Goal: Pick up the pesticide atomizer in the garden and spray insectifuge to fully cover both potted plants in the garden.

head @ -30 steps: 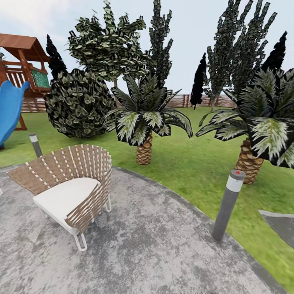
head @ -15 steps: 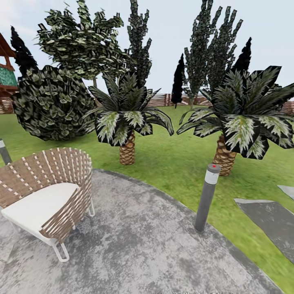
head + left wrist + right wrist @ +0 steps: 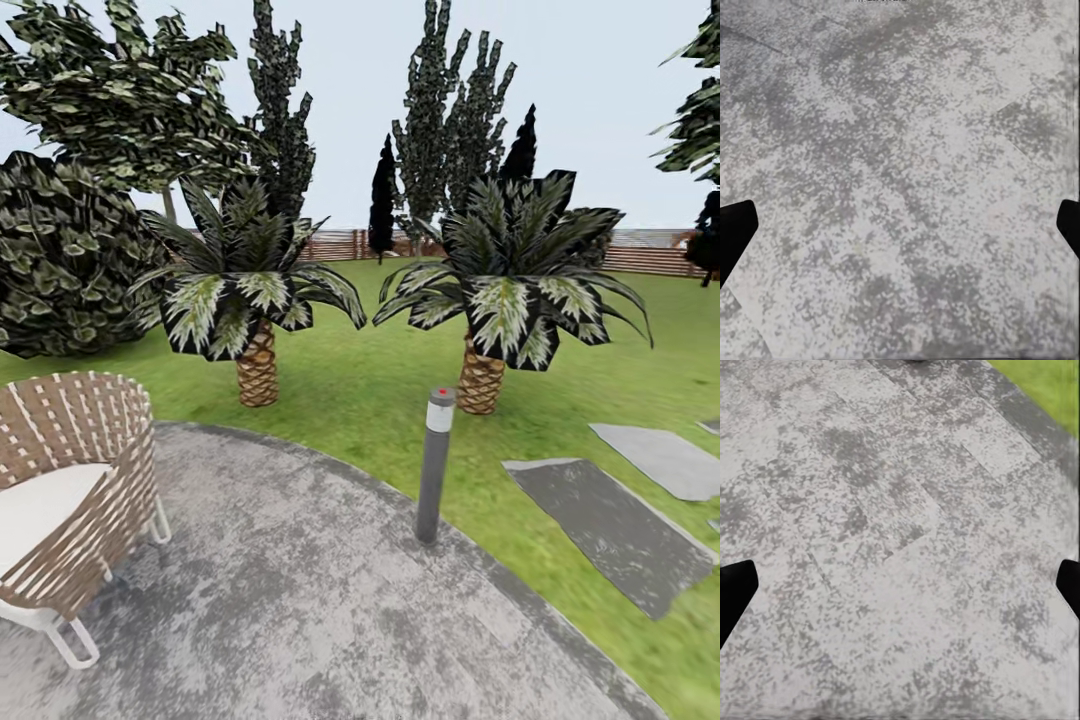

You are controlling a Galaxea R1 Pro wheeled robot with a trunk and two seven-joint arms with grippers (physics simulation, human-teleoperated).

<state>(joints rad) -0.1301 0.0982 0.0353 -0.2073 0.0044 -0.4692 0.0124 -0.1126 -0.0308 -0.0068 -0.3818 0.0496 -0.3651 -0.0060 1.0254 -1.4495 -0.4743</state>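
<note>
Head cam is showing the garden [image 3: 380, 390]: two palms on the lawn, a grey bollard light [image 3: 434, 466] standing at the paved patio's [image 3: 300, 590] edge, stepping stones [image 3: 610, 530] running off the right edge, wicker chair [image 3: 70, 490] cut off at left. Left tool [image 3: 900, 225] and right tool [image 3: 900, 585] are hanging over paving, spread wide, gripping nothing, only dark fingertips [image 3: 733, 232] peeking in.

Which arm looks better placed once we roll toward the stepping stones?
Probably right, only slightly: the stepping stones lie on the right, and the right end effector sees lawn at its edge. Both hang open and empty.
</note>
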